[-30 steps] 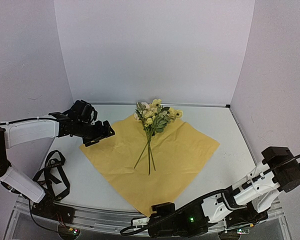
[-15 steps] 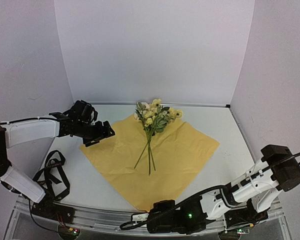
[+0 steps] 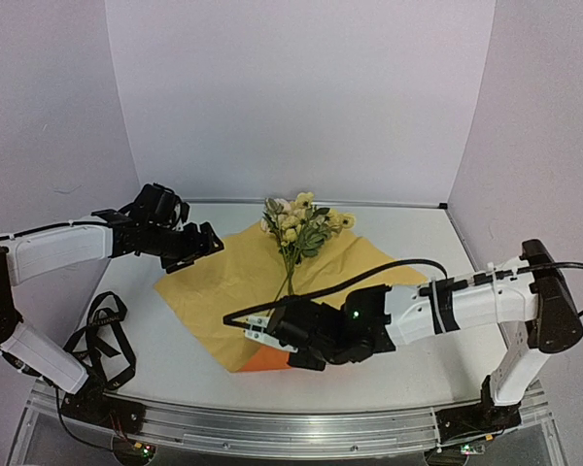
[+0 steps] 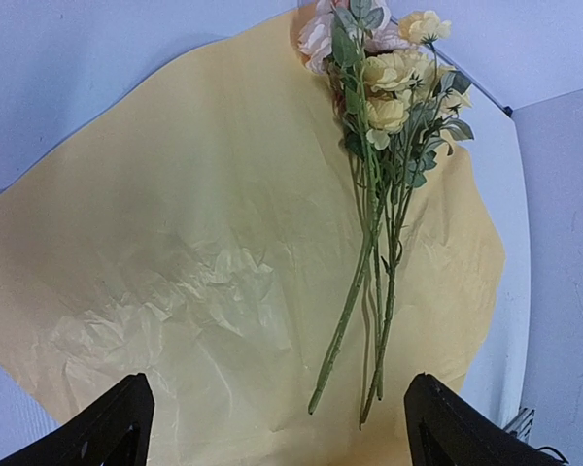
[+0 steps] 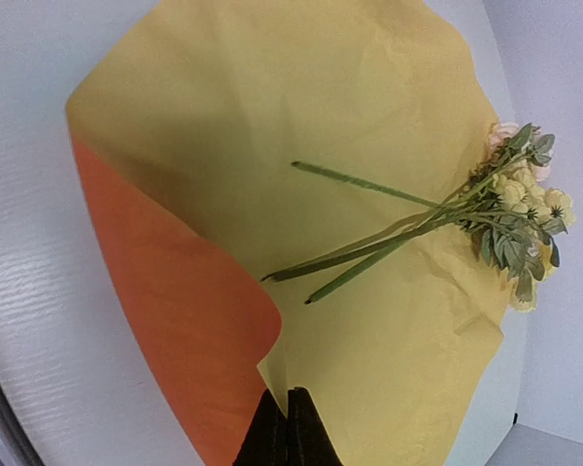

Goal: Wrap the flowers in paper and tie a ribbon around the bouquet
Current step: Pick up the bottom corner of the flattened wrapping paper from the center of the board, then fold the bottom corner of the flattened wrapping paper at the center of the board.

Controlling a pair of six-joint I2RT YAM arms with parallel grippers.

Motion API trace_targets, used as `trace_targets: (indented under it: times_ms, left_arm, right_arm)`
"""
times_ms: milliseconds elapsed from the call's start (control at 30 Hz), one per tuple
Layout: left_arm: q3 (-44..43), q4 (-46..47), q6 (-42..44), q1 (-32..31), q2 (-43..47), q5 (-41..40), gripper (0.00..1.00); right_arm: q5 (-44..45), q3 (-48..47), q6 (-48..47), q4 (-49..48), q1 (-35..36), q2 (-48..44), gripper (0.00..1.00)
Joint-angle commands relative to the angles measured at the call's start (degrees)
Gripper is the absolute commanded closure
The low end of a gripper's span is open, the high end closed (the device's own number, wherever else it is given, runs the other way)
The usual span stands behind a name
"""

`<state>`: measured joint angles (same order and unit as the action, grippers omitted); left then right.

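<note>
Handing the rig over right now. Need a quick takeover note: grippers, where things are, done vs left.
Right gripper: shut on the near corner of the paper, which is lifted and folded toward the stems, orange underside showing.
Left gripper: open, holding nothing, over the paper's left corner.
Paper: otherwise spread on the table, yellow side up.
Flowers: lying on the paper, blossoms at the far corner, stems toward the middle.
Ribbon: on the table left of the paper, untouched.
Done: flowers laid out, first fold begun.
Left: finish the wrap, tie the ribbon.

No legible text or labels
</note>
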<state>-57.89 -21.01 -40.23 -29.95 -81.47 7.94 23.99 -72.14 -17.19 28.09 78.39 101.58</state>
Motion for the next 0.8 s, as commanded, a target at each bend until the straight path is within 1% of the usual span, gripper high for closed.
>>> trace_targets:
  times_ms: [0, 233, 367, 567, 767]
  left_arm:
    - [-1.83, -0.91, 2.02, 0.68, 1.2, 0.16, 0.07]
    - [-1.52, -0.39, 4.51, 0.68, 0.25, 3.01, 0.08]
    - [-1.97, -0.09, 6.17, 0.69, -0.97, 5.34, 0.1]
    - [-1.98, 1.72, 7.6, 0.67, -2.36, 9.77, 0.16]
    - [-1.18, 3.99, 8.88, -1.15, -4.89, 15.3, 0.23]
  right_arm:
    - [-2.76, -8.66, -1.48, 4.42, -6.45, 3.97, 1.0]
    - [-6.26, -24.1, -1.84, 8.39, -16.92, 15.25, 1.0]
    - [-6.7, -32.48, -1.38, 10.83, -21.19, 21.58, 1.0]
    - [-6.83, -42.99, -1.19, 12.7, -25.23, 28.8, 1.0]
    - [-6.77, -48.53, -1.15, 13.04, -26.86, 34.37, 1.0]
